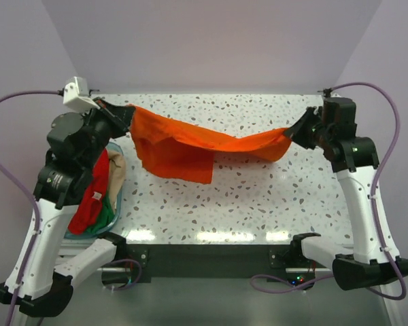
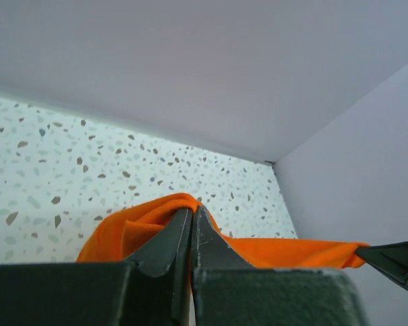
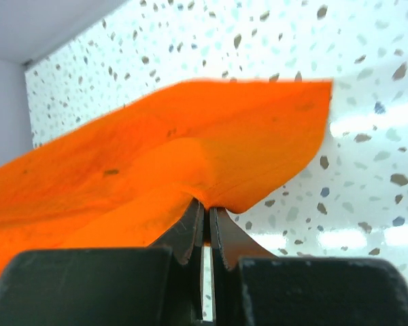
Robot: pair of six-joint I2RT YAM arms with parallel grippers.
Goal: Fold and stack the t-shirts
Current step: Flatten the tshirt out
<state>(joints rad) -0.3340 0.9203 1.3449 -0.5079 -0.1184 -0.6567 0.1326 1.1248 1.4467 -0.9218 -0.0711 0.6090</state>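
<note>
Fingers of the left gripper are pressing together on one end of the orange t-shirt, while the right gripper is pinching the opposite end, cloth bunching over both fingertips. The shirt is hanging stretched between them over the speckled table; whether its drooping flap is touching is hard to tell. Both arms are reaching toward the far edge, wrists turned inward. Red, green and beige t-shirts are lying heaped in a teal tub, half hidden behind the left arm
</note>
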